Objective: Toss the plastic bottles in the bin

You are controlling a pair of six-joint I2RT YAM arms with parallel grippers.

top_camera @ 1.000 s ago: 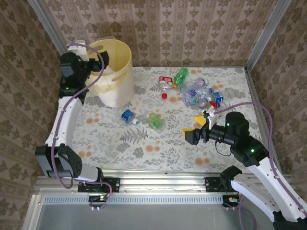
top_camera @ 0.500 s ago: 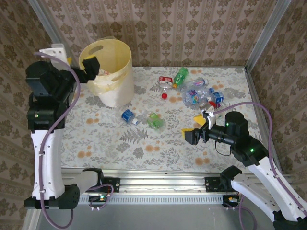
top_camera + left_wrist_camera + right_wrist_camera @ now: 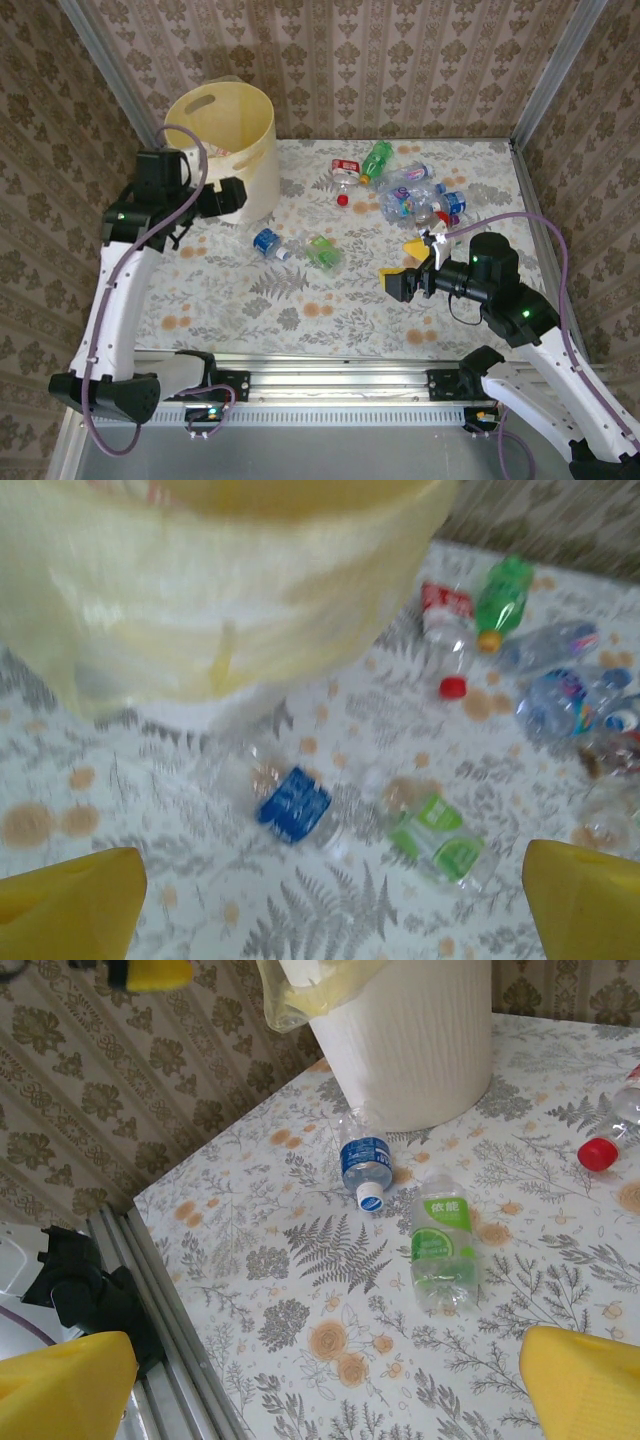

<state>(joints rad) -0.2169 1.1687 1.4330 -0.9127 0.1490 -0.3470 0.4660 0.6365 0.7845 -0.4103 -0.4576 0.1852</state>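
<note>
Glossy clear plastic bottles (image 3: 443,1250), smooth plastic bin (image 3: 250,150)

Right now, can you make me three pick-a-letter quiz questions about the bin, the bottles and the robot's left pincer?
1. Where does the bin stand on the table?
A. far left corner
B. far right corner
C. near edge, in the middle

2. What colour is the label of the bottle lying next to the blue-labelled bottle?
A. orange
B. green
C. purple

3. How is the left pincer?
A. shut on a bottle
B. shut on the bin's rim
C. open, holding nothing

Answers:
1 A, the bin sits at the far left of the table.
2 B, its label is bright green.
3 C, its yellow fingers stand far apart with just table between them.
</note>
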